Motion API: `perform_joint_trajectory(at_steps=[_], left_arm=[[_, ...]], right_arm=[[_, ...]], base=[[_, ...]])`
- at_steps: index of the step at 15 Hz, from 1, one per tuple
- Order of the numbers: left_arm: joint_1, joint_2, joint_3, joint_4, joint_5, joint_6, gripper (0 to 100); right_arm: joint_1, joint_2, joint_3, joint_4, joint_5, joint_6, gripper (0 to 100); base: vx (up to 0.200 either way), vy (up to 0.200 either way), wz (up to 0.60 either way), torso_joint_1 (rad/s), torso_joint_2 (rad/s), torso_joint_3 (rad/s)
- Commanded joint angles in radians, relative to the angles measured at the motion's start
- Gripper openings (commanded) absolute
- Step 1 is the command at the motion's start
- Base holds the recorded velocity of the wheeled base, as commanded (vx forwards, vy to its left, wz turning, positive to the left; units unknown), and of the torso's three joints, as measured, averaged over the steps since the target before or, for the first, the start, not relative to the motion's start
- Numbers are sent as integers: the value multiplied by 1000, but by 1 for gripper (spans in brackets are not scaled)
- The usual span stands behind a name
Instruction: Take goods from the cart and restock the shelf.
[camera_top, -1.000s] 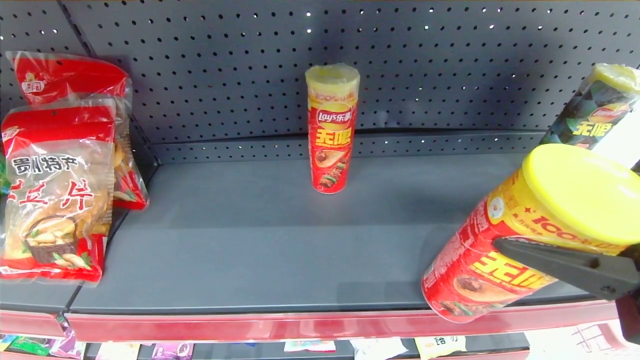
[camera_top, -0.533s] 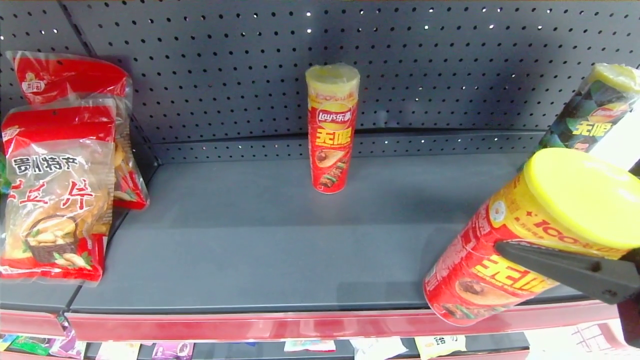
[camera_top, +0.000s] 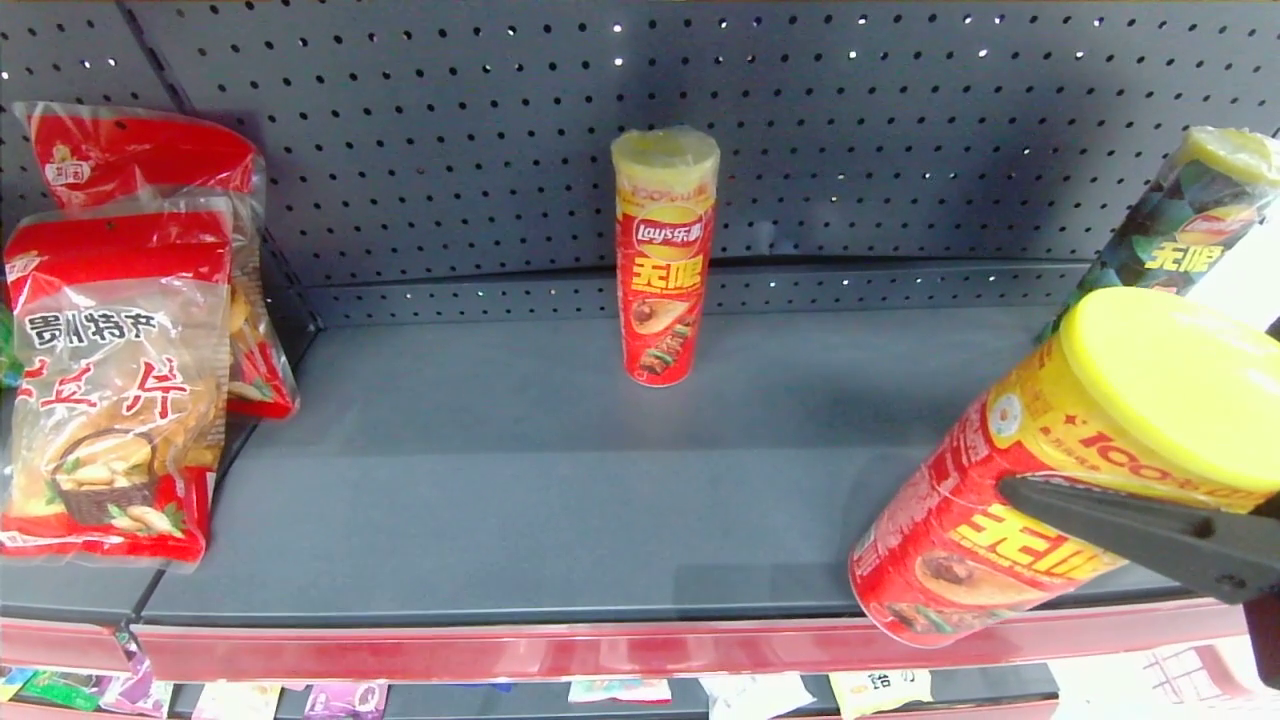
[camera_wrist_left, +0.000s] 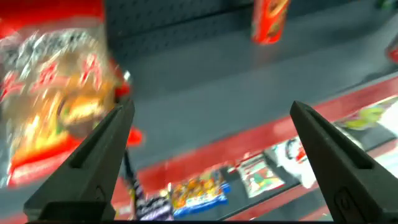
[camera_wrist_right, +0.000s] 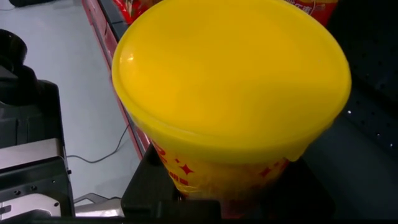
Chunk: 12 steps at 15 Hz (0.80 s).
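Observation:
A red chip can with a yellow lid (camera_top: 1010, 500) hangs tilted over the shelf's front right corner, lid toward me. My right gripper (camera_top: 1050, 490) is shut on it; one black finger (camera_top: 1140, 535) crosses its side. The right wrist view looks down on the yellow lid (camera_wrist_right: 230, 81). A matching red can (camera_top: 662, 260) stands upright at the back middle of the grey shelf (camera_top: 520, 480). My left gripper (camera_wrist_left: 211, 107) is open and holds nothing, in front of the shelf's left part, with the upright can (camera_wrist_left: 268, 22) far ahead.
Red snack bags (camera_top: 110, 380) stand at the shelf's left end, also seen as bags (camera_wrist_left: 56, 99) in the left wrist view. A dark green can (camera_top: 1185, 225) leans at the far right. A pegboard wall (camera_top: 450, 130) backs the shelf. A red rail (camera_top: 500, 650) runs along the front edge.
The held can has shifted slightly to the right, dipping and rising a little. The upright can and the bags have not moved.

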Motion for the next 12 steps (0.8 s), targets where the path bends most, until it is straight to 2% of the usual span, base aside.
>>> perform_joint_trajectory(at_steps=[1,3,4,5,6,7,9,10,11,12], left_arm=[[-54,485,-203,-224,-14,-16,100],[-55,684,-290,-330,-23,-14,100],[-80,727,-282,-345,-66,0,100],[-103,755,-273,-347,-91,24,100],[-116,850,-265,-373,-103,85,100],[-116,924,-264,-446,-107,92,100],[-121,1060,-270,-613,-154,98,100],[-124,1135,-279,-715,-175,118,100],[-135,1190,-281,-807,-173,130,100],[-155,1209,-272,-864,-169,122,100]], right_arm=[[0,6,-6,0,1,1,0],[-3,13,-6,-2,1,1,0],[-3,23,-6,-5,-1,1,0],[-3,24,-8,-5,-1,1,0],[-3,29,-8,-6,-1,1,0],[-4,29,-8,-6,-1,2,0],[-14,33,-6,-6,1,25,0],[-17,36,-5,-8,1,39,0],[-24,38,-6,-8,1,43,0],[-44,38,-5,-8,4,43,0]], base=[[0,0,0,0,0,0],[0,0,0,0,0,0],[0,0,0,0,0,0],[0,0,0,0,0,0],[0,0,0,0,0,0],[0,0,0,0,0,0],[0,0,0,0,0,0],[0,0,0,0,0,0],[0,0,0,0,0,0],[0,0,0,0,0,0]])
